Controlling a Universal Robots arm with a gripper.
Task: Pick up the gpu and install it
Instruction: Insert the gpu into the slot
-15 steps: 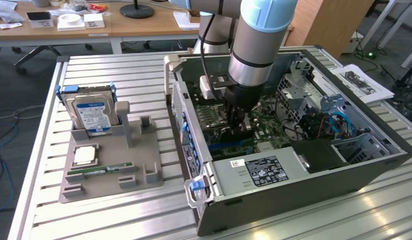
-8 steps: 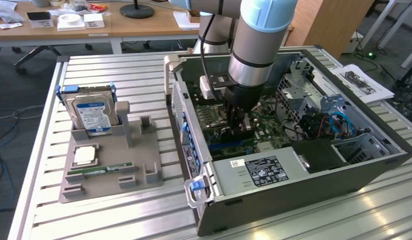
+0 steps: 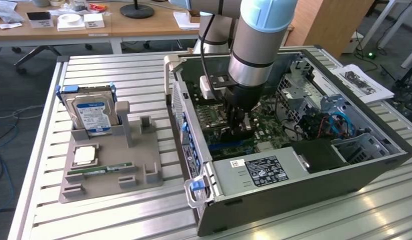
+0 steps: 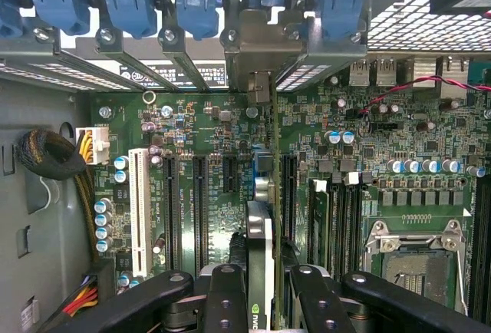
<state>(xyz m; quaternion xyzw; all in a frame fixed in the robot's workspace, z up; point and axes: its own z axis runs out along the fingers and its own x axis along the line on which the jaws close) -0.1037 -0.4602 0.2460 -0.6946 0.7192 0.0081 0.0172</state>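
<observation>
The gpu (image 4: 261, 233) stands on edge over the green motherboard (image 4: 207, 118). Its metal bracket (image 4: 257, 49) is against the rear slots of the open computer case (image 3: 293, 180). The tool (image 4: 265, 287) is clenched on the gpu, one finger at each side. On the counter (image 3: 126, 220), at the exterior view's left, a grey tray (image 3: 106, 187) carries a hard drive (image 3: 92, 115).

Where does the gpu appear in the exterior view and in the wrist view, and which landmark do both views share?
Exterior view: the gpu hangs under the gripper, inside the open computer case, near the picture's middle.
Wrist view: the gpu is seen edge-on, clamped between the fingers of the gripper, over the expansion slots.
Shared landmark: the green motherboard beneath the card.
</observation>
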